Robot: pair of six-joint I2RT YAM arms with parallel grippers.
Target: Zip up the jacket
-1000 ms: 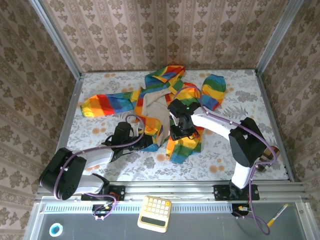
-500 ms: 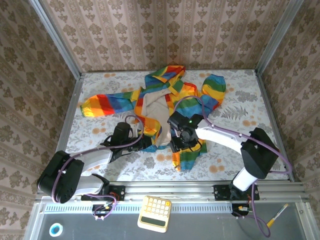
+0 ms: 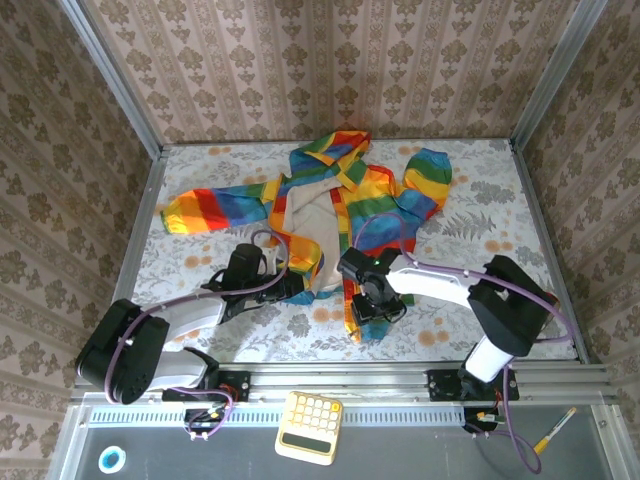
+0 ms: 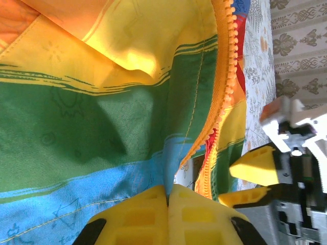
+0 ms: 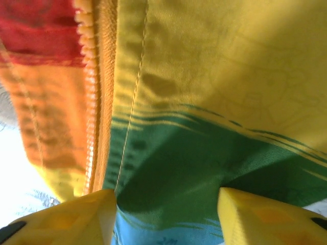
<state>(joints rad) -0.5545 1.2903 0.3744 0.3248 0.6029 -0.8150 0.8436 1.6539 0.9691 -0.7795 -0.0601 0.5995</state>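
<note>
- Orange toothed front zipper (image 4: 227, 76) of the small hooded jacket (image 3: 320, 210) in thin rainbow-striped fabric is wholly unjoined. Its two tooth rows run apart, and beige lining lies exposed between the front panels.
- Jacket location: lying open on the floral-patterned table (image 3: 470, 200), hood toward the far wall, one sleeve out to each side.
- Left gripper (image 4: 167, 204): yellow fingers pressed together on the blue bottom hem of one front panel, just beside its tooth row.
- Right gripper (image 5: 166, 214): jaws part-way apart, straddling the green and blue stripes of the other panel near its tooth row. No pinch is visible.
- Progress, as judged: only the preparatory stage, with the two lower ends being brought side by side. Seating the pin in the slider and drawing the slider up to the collar remain. The slider itself cannot be made out.
- Change over the last second: the right gripper has travelled toward the near edge. The panel beneath it, previously bunched, now lies as a longer, narrower strip. The left gripper has not shifted.
</note>
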